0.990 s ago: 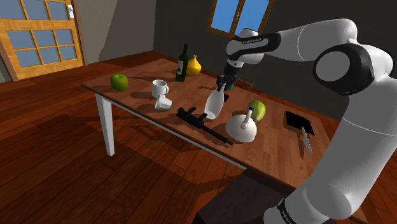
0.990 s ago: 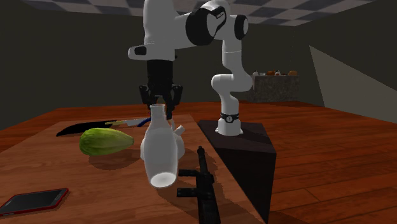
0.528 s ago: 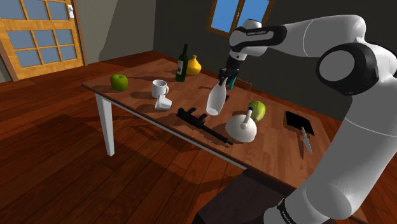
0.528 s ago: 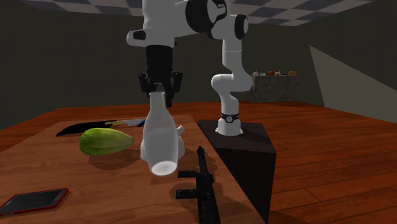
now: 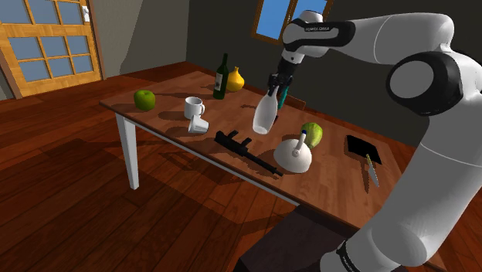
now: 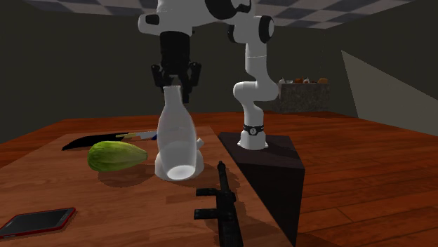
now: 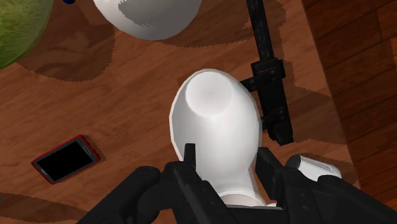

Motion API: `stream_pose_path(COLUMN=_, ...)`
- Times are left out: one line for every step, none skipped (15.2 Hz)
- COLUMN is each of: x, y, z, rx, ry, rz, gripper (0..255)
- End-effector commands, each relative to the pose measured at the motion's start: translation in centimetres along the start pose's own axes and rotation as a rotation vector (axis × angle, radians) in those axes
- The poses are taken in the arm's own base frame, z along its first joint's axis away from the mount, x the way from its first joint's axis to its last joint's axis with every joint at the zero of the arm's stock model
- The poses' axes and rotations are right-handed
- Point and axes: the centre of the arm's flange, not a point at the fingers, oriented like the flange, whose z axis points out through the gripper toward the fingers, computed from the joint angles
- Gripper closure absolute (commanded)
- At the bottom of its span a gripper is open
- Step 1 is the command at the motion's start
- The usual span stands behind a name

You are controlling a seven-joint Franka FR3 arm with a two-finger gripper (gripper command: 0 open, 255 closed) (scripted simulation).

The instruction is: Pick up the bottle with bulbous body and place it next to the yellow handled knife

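White bottle (image 5: 264,116) hangs nearly upright above the table (image 5: 171,90), neck gripped in the claw (image 5: 275,93); yellow-handled knife (image 5: 372,170) lies flat, well apart.

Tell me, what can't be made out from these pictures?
Neck of the white bottle: in the wrist view the fingers clasp and cover it.
Round white vessel: in the second exterior view, mostly behind the white bottle.
Knife: in the wrist view, out of frame.
Black gun: cut off by the second exterior view's bottom edge.
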Motion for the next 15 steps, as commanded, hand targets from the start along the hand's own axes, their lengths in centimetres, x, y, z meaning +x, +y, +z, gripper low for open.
stream_pose_path(x=0.1, y=0.0, z=-1.1, rx=0.0, ry=0.0, rz=0.0, gripper=255)
stream_pose_path(x=0.2, y=0.0, z=-1.6, rx=0.0, ry=0.0, rz=0.0, gripper=255)
stream_pose_path(x=0.2, y=0.0, z=-2.1, rx=0.0, ry=0.0, rz=0.0, gripper=255)
stream_pose_path(x=-0.5, y=1.1, z=-2.2, rx=0.0, ry=0.0, rz=0.0, gripper=255)
stream_pose_path(x=-1.3, y=2.2, z=-2.3, rx=0.0, ry=0.0, rz=0.0, gripper=255)
stream_pose_path(x=-2.0, y=3.2, z=-2.5, rx=0.0, ry=0.0, rz=0.0, gripper=255)
stream_pose_path(x=-2.8, y=4.3, z=-2.6, rx=0.0, ry=0.0, rz=0.0, gripper=255)
stream_pose_path(x=-3.5, y=5.4, z=-2.7, rx=0.0, ry=0.0, rz=0.0, gripper=255)
stream_pose_path(x=-4.2, y=6.5, z=-2.8, rx=0.0, ry=0.0, rz=0.0, gripper=255)
stream_pose_path(x=-5.0, y=7.6, z=-3.0, rx=0.0, ry=0.0, rz=0.0, gripper=255)
stream_pose_path(x=-5.7, y=8.6, z=-3.1, rx=0.0, ry=0.0, rz=0.0, gripper=255)
stream_pose_path(x=-6.5, y=9.7, z=-3.2, rx=0.0, ry=0.0, rz=0.0, gripper=255)
stream_pose_path(x=-7.2, y=10.8, z=-3.3, rx=0.0, ry=0.0, rz=0.0, gripper=255)
stream_pose_path(x=-8.0, y=11.9, z=-3.4, rx=0.0, ry=0.0, rz=0.0, gripper=255)
stream_pose_path(x=-8.7, y=13.0, z=-3.6, rx=0.0, ry=0.0, rz=0.0, gripper=255)
